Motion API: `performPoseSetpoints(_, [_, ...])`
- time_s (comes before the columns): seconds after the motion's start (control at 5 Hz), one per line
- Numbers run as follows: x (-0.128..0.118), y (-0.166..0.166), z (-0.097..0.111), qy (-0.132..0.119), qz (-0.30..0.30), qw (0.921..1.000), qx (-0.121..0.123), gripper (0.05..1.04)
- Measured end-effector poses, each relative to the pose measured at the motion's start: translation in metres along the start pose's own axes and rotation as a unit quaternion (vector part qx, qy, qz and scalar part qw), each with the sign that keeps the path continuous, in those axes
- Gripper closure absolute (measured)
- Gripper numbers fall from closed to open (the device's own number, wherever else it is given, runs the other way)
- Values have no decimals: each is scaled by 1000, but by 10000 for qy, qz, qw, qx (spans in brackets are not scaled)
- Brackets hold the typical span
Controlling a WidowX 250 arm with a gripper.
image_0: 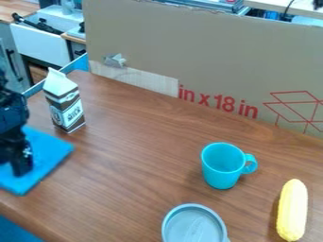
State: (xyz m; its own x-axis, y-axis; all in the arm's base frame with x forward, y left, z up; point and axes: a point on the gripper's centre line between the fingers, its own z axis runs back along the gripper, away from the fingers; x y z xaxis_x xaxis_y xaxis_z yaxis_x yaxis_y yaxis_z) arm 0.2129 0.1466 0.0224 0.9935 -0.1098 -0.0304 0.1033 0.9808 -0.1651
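Observation:
The black gripper [19, 160] hangs at the left edge, low over a blue mat [54, 150]. To its upper right stands a brown and white milk carton [65, 106], upright and apart from the gripper. A turquoise cup [222, 168] is upright right of centre, its handle pointing right. Below it, at the bottom edge, sits a round grey-blue dish [193, 228], partly cut off. Near the lower right corner lies a long yellow object [292, 210], resembling an ear of corn.
A tall cardboard panel [208, 52] runs along the back of the wooden table [135, 156]. Behind the panel at the upper left is a white cabinet or drawer unit [44, 46]. A blue strip shows behind the carton.

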Motion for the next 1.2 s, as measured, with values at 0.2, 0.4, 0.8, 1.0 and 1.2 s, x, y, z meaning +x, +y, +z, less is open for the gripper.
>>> performPoseSetpoints(0.2, [6,-57,-3,511,-502,9971,-270,83])
performPoseSetpoints(0.4, [17,-104,-13,886,-857,9923,-114,83])
performPoseSetpoints(0.8, [42,-150,-28,951,-623,9935,-98,82])
performPoseSetpoints(1.0, [31,-156,-20,669,-515,9964,-95,83])
performPoseSetpoints(1.2, [24,-165,23,-42,-583,9981,-196,83])
